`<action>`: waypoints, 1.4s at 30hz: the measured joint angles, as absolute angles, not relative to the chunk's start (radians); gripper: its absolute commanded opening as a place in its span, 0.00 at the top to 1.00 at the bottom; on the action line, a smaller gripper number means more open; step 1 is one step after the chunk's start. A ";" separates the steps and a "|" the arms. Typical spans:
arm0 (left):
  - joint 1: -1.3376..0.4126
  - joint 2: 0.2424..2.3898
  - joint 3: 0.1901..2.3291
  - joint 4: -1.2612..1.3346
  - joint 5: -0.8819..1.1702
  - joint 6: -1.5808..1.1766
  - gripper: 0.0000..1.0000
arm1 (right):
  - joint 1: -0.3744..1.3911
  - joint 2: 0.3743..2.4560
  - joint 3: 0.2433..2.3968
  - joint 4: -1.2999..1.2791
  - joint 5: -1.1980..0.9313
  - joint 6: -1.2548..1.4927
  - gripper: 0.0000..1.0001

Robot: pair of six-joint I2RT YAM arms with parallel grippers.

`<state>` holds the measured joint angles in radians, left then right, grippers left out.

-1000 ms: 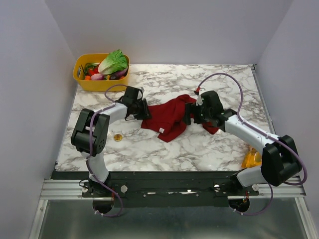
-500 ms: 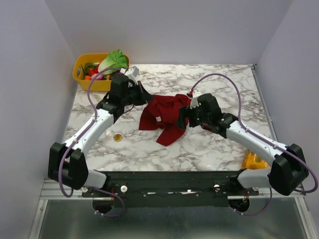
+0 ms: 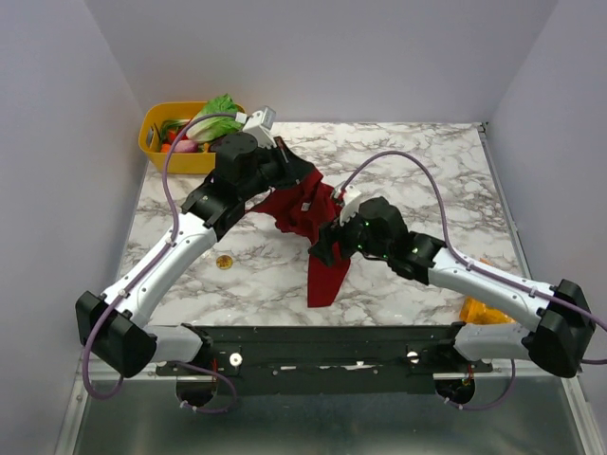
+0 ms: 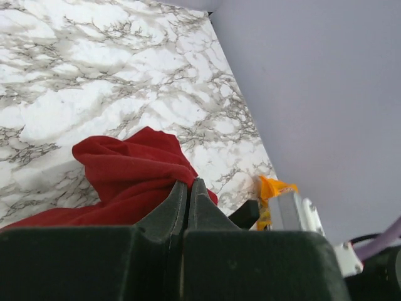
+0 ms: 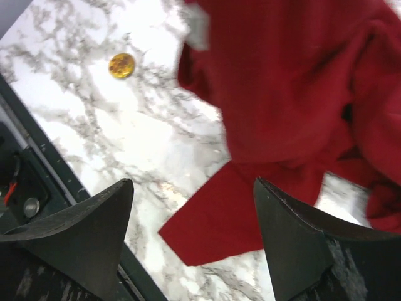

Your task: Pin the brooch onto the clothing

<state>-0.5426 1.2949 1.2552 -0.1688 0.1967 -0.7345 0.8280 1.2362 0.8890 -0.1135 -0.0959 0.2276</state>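
Left gripper (image 4: 187, 185) clamps the red T-shirt (image 4: 125, 166) at its fingertips; right gripper (image 5: 193, 183) stands open facing it, brooch (image 5: 121, 65) ahead-left.

Light is bright, even and diffuse from above, so only faint, soft-edged shadows lie on the marble table (image 3: 427, 171) around the red shirt (image 3: 305, 210). The overhead view is sharp throughout, with no strong glare. In the right wrist view the shirt and the white label (image 5: 196, 25) at its top edge are smeared (the brooch (image 5: 121, 65) to the shirt's left is softened too). A small bright sheen sits on the marble just left of the shirt's lower flap. The left gripper (image 4: 188, 183), in front of the shirt, is a dark, underlit mass.
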 measured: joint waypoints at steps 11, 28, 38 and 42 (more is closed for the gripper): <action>-0.614 1.286 1.370 -0.275 0.067 -0.733 1.00 | 0.992 1.064 0.803 -0.064 0.057 0.262 0.25; -0.653 1.207 1.399 -0.355 -0.081 -0.725 1.00 | 1.060 1.383 0.794 -0.008 0.162 0.266 0.25; -0.603 1.206 1.275 -0.387 -0.132 -0.729 1.00 | 1.064 1.610 0.810 -0.123 0.171 0.288 0.37; -0.545 1.206 1.237 -0.383 -0.126 -0.733 1.00 | 1.065 1.654 0.857 -0.137 0.162 0.279 0.81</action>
